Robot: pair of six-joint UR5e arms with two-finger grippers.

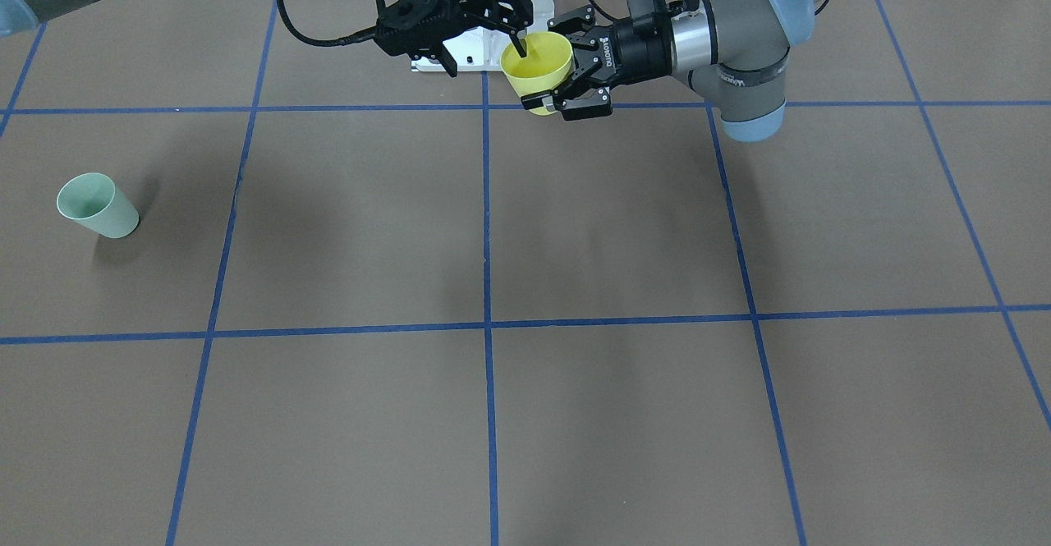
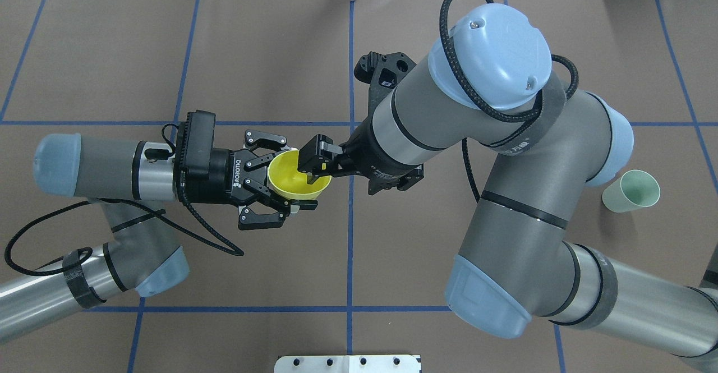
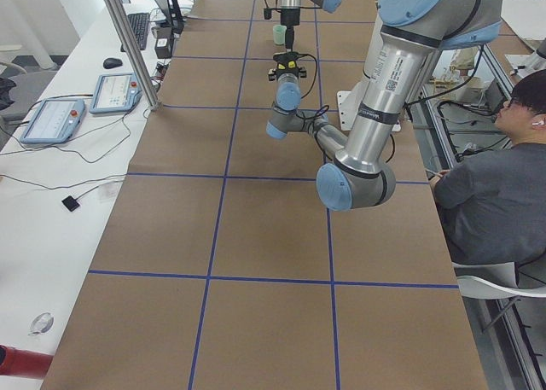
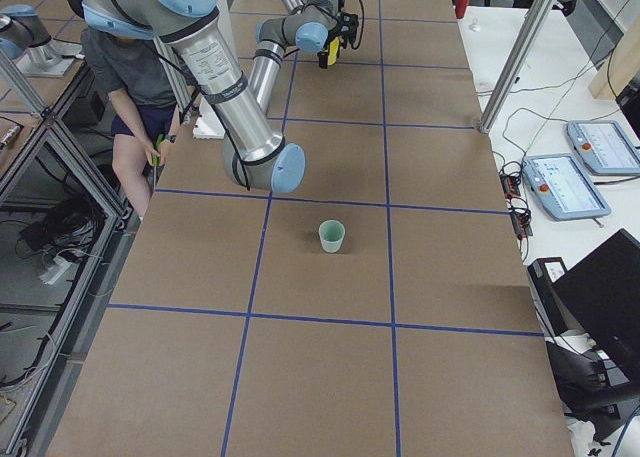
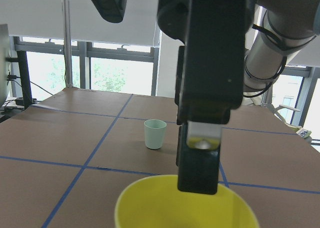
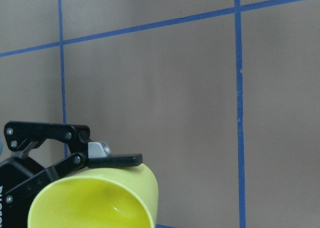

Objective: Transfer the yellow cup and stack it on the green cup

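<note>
yellow cup (image 1: 543, 60) (aloft), right gripper (image 1: 484, 53) finger inside

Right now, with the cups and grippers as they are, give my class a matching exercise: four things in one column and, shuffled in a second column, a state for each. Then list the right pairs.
Column one
1. yellow cup
2. green cup
3. left gripper
4. right gripper

Column two
A. open, one finger dipped into a cup's mouth
B. upright on the table, untouched
C. shut on a cup's sides
D. held above the table

Pairs: 1-D, 2-B, 3-C, 4-A
</note>
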